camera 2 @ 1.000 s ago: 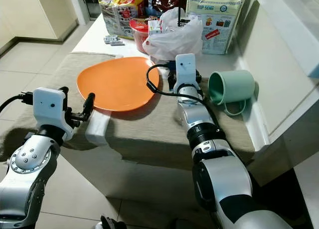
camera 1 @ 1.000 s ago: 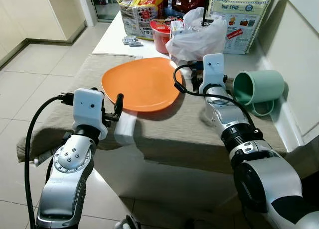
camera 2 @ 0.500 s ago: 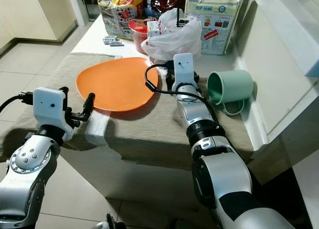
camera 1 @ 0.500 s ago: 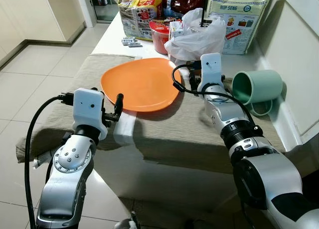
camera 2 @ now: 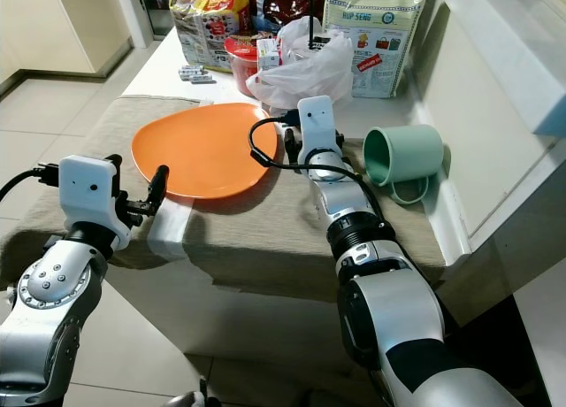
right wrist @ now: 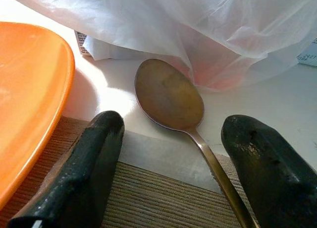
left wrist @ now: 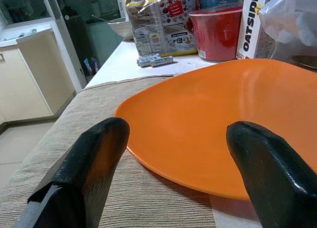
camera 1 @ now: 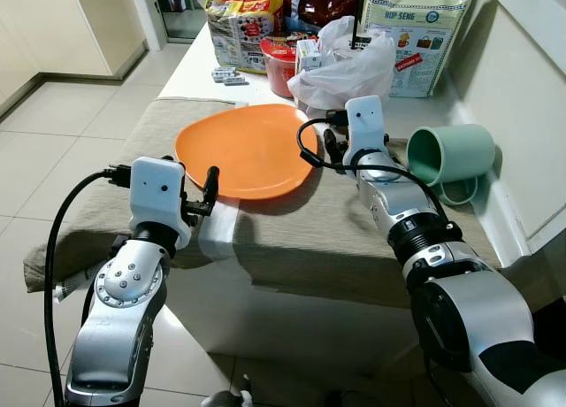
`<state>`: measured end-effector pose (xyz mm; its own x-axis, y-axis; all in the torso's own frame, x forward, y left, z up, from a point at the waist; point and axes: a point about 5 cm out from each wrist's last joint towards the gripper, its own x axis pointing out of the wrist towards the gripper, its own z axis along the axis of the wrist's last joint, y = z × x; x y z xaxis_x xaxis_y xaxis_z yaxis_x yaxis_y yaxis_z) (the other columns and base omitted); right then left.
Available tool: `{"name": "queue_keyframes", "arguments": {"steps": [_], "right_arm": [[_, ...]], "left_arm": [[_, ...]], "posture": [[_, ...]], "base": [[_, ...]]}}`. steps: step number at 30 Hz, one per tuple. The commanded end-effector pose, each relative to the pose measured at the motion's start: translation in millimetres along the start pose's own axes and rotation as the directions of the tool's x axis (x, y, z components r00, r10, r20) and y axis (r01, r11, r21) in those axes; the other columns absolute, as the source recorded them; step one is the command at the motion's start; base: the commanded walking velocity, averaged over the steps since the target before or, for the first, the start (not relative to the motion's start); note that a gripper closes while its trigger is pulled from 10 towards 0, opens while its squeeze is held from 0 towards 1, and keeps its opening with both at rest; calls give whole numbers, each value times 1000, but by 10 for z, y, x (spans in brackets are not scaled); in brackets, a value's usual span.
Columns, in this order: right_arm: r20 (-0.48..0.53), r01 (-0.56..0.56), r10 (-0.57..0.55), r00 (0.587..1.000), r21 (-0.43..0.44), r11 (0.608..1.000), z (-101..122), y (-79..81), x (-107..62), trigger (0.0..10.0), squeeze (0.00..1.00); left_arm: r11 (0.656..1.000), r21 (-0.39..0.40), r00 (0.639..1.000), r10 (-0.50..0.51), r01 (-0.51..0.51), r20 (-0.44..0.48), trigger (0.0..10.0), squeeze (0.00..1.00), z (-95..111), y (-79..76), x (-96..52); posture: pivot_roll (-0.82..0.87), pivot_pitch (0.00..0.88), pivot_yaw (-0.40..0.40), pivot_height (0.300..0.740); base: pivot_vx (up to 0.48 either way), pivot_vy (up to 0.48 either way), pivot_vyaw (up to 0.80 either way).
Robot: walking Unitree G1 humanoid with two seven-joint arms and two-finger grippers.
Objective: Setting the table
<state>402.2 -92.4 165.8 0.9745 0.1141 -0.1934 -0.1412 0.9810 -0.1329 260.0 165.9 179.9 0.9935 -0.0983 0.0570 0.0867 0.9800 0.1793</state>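
**Metal spoon framed for the right hand, not yet gripped**

Metal is what the right wrist view looks down on: a spoon lying flat, bowl up. Its bowl rests on the bare white surface against a white plastic bag, and its handle runs back over the edge of the beige cloth toward the wrist camera. The long axis therefore lies roughly along the hand's approach, bowl pointing away from the robot and handle toward it. It sits just beside the rim of the orange plate, apart from it.

The right hand is open, one finger on each side of the handle and touching nothing. The left hand is also open, poised at the plate's near edge without contact.

Judged from this, the risks are plain:
- The handle is thin and low, so closing fingers could skate over it or push it sideways toward the plate.
- Advancing further could snag the bag.
- A green mug lies tipped on its side near the right forearm; a sweep of the arm could send it rolling.
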Motion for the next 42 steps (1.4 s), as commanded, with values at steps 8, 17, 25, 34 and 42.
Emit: {"name": "queue_keyframes", "arguments": {"steps": [8, 17, 25, 34, 42], "right_arm": [[-143, -8, -1, 990, -65, 998, -419, 46, -85, 10000, 0], [-123, 0, -13, 992, -100, 995, -541, 85, -194, 10000, 0], [-149, 14, -33, 988, -125, 992, -715, 57, -335, 10000, 0], [-175, 20, -44, 984, -136, 990, -811, 34, -444, 10000, 0], [9, 79, -78, 997, -185, 980, -511, -27, -403, 10000, 0]], "left_arm": [[1000, 12, 1000, 7, -7, 0, 10000, 0, 10, 10, -37], [1000, 11, 1000, 0, 0, 2, 10000, 0, 9, 2, -32], [1000, 13, 1000, -4, 4, 1, 10000, 0, 5, 2, -31], [1000, 14, 1000, -7, 7, 4, 10000, 0, 10, 1, -24], [1000, 15, 1000, -7, 7, 5, 10000, 0, 12, 0, -24]], "posture": [[29, 89, 30, 740], [18, 87, 27, 740], [10, 81, 27, 740], [6, 82, 30, 740], [14, 84, 28, 740]], "base": [[0, 0, 0], [0, 0, 0], [0, 0, 0], [0, 0, 0], [0, 0, 0]]}}
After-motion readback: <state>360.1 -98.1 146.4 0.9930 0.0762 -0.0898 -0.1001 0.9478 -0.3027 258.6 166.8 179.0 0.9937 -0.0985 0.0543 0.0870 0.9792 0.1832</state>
